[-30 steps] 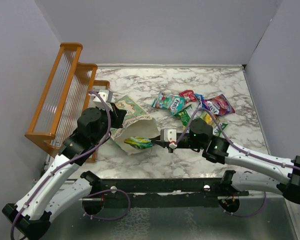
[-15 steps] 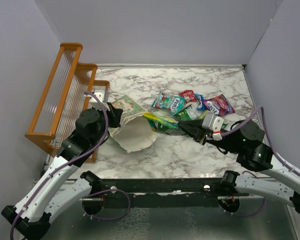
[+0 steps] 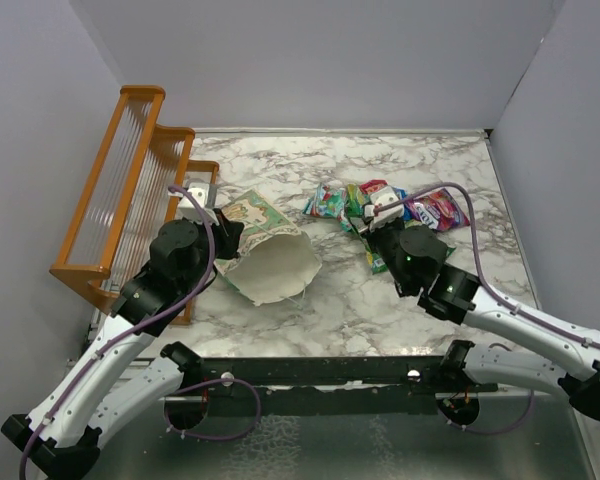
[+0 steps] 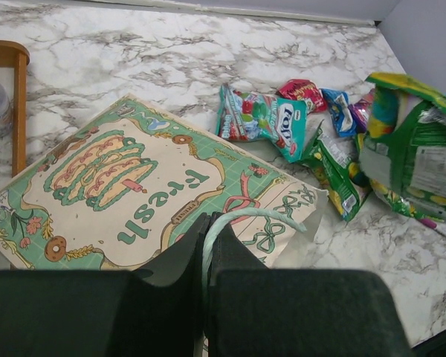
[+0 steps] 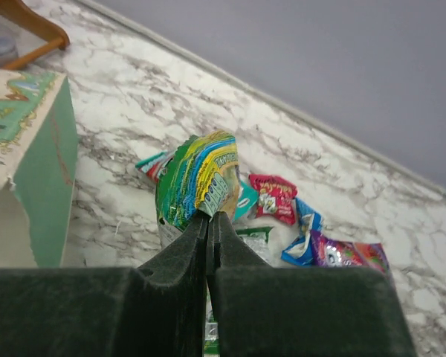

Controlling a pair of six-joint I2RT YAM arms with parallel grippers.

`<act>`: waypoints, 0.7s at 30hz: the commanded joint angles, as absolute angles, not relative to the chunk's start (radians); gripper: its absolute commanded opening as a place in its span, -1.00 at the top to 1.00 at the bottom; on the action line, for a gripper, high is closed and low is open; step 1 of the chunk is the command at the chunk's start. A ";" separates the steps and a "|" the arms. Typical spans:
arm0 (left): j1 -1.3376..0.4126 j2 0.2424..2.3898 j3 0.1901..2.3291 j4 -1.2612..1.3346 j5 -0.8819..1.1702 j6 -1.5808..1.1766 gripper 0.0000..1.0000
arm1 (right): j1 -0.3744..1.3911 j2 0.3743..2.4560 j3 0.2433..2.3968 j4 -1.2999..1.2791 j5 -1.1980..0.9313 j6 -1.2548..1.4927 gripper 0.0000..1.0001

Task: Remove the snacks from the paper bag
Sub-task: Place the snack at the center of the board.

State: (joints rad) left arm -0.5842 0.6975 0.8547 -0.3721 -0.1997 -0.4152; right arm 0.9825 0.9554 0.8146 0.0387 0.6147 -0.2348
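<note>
The pale-green paper bag [image 3: 268,255] lies on its side, its white mouth facing the front; nothing shows inside. Its printed face shows in the left wrist view [image 4: 134,186]. My left gripper [image 3: 227,237] [image 4: 207,222] is shut on the bag's thin loop handle [image 4: 241,216]. My right gripper [image 3: 365,210] [image 5: 209,217] is shut on a green-and-yellow snack packet [image 5: 197,178] [image 4: 412,145], held above the pile of snacks [image 3: 425,210]. The pile holds a teal packet [image 4: 264,119], a red one [image 5: 273,197], a purple one [image 5: 342,253] and a green one [image 3: 378,258].
The orange wooden rack [image 3: 130,190] stands along the left wall, to the left of the bag; its corner shows in the left wrist view [image 4: 4,56]. Grey walls close the table at the back and the right. Bare marble [image 3: 380,310] lies in front of the bag and the pile.
My right gripper drew the green-and-yellow packet out of the bag's mouth, swung right, then moved back over the snack pile. The left gripper kept hold of the handle, barely moving.
</note>
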 commanded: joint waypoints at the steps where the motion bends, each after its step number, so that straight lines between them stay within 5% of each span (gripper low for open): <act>1: -0.582 0.679 0.873 -0.366 -0.195 -0.409 1.00 | 0.887 1.021 0.776 0.082 0.483 -0.052 0.97; 7: -0.581 0.686 0.870 -0.370 -0.180 -0.416 1.00 | 0.877 1.172 0.718 0.108 0.345 0.004 0.97; 21: -0.582 0.672 0.862 -0.360 -0.177 -0.404 1.00 | 0.789 1.417 0.707 0.053 0.567 -0.006 0.97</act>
State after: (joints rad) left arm -0.5842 0.6872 0.8547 -0.3763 -0.1913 -0.4137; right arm 0.8276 1.3979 0.7162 0.0608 0.4805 -0.0067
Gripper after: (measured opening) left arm 0.019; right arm 0.017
